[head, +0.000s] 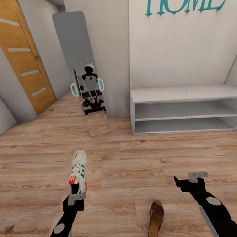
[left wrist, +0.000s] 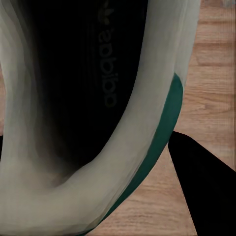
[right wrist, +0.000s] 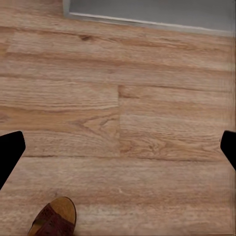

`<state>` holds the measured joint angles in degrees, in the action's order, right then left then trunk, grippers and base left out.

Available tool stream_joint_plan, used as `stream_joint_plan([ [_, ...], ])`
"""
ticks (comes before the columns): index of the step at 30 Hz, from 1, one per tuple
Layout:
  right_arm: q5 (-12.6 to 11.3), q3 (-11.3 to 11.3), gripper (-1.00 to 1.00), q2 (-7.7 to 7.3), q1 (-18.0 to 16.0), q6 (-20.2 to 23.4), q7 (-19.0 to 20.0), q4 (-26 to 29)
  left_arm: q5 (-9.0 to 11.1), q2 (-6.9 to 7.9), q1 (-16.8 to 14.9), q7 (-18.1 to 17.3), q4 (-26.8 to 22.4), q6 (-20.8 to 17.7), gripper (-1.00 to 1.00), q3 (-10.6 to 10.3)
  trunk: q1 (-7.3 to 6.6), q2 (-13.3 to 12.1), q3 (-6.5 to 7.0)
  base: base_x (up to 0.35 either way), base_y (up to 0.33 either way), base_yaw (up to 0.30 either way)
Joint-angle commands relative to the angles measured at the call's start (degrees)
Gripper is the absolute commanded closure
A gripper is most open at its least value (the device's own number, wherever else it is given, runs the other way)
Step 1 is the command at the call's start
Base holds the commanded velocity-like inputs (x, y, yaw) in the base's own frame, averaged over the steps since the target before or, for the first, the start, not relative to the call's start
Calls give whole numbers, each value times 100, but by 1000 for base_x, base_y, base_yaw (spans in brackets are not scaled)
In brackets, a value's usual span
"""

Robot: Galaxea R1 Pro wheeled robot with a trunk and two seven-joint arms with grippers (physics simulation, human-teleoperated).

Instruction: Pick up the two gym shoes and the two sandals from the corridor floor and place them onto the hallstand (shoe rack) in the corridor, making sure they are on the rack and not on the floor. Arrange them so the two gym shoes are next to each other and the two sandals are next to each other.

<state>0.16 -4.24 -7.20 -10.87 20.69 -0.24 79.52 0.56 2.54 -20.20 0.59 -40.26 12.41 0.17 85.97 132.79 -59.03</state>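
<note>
Reaching forward, left tool grips gym shoe; right tool gapes.

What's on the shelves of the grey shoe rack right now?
Nothing visible: both open slots and the flat top of the wide light-grey shoe rack look bare. Its right end runs out of the head view, so that part is unknown. One off-white green-striped sneaker is at the left gripper.

Gym shoe very close — dark interior, faint insole lettering, off-white collar, green stripe on side. Black fingertip beside shoe's outer wall — wood-grain floor beyond.
</note>
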Motion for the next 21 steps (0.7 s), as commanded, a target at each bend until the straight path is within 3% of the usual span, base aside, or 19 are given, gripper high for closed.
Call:
stream_joint_plan([
  [1, 2, 2, -100, -1, -3, 32, -3, 8, 5, 1, -3, -6, -1, 16, 100, 0, -1, 2, 1, 1, 1, -194],
  [8, 2, 2, -100, -1, -3, 32, -3, 4, 5, 1, -1, -6, -7, 16, 100, 0, -1, 2, 40, 27, 60, -194],
  [21, 2, 2, -100, -1, -3, 32, -3, 11, 6, 1, -1, -6, -8, 16, 100, 9, -1, 2, 113, 126, 277, -194],
])
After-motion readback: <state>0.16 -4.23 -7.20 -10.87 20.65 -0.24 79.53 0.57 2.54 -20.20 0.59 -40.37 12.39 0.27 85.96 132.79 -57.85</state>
